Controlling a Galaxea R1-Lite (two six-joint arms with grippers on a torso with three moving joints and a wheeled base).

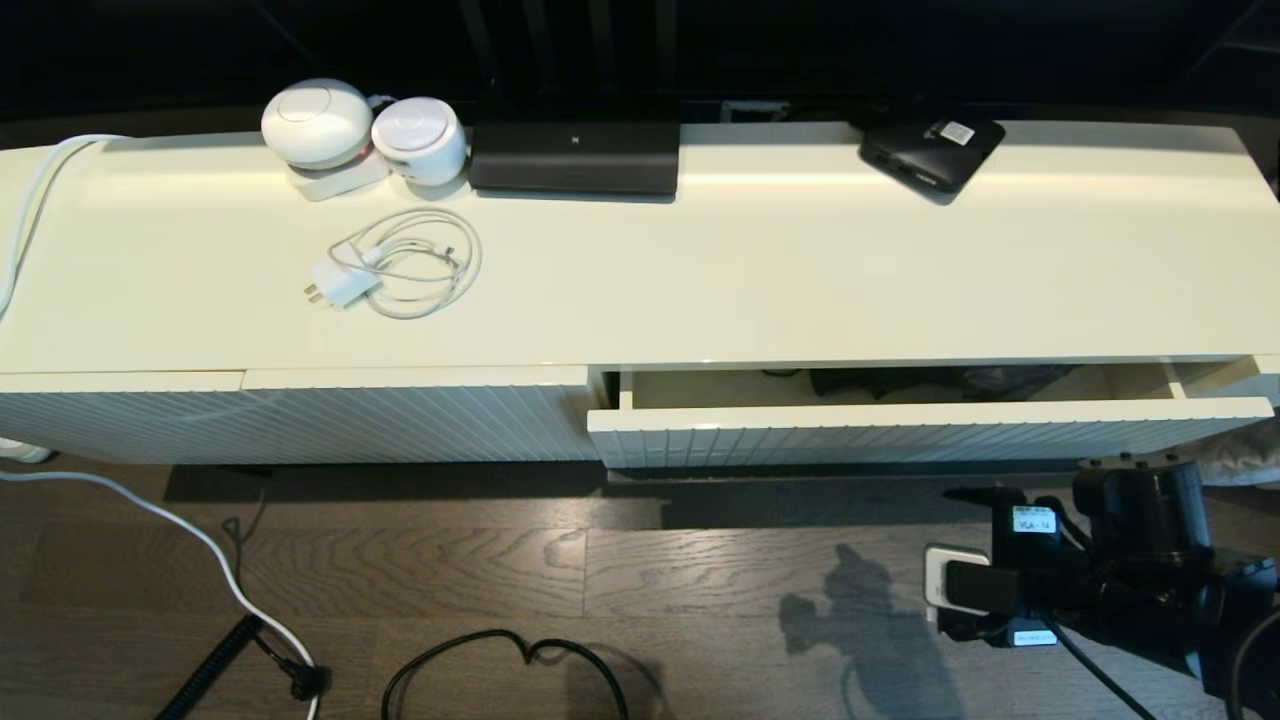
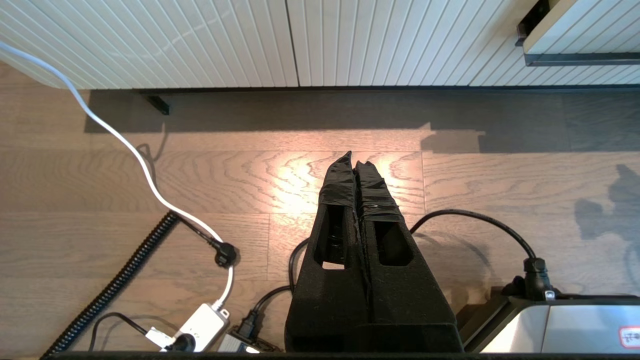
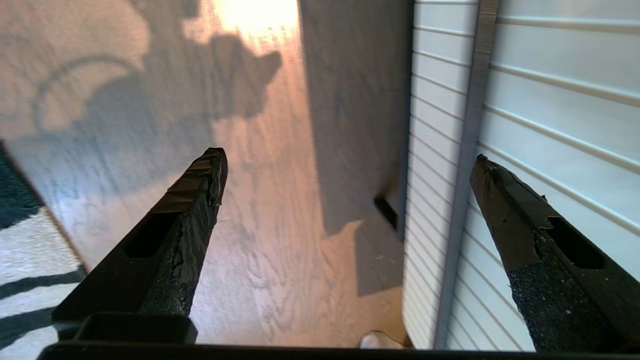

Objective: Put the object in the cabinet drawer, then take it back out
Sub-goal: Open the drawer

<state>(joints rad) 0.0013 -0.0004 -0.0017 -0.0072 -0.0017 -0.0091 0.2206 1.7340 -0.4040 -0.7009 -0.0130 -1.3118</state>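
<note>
Saw the black bunched-fabric folding umbrella (image 1: 905, 381) lying inside the half-open cream ribbed drawer (image 1: 920, 432), at about 3 o'clock. Right gripper (image 3: 350, 170) spread wide beside the drawer front; left gripper (image 2: 356, 165) pressed together over the floor. Probably between putting in and taking out; next, reach in and pinch.

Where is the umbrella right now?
In the head view the umbrella lies inside the partly open drawer on the robot's right, only dark fabric showing behind the drawer front.

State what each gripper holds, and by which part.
Nothing is held. The left gripper is shut on itself; the right gripper is open and empty beside the drawer.
</note>
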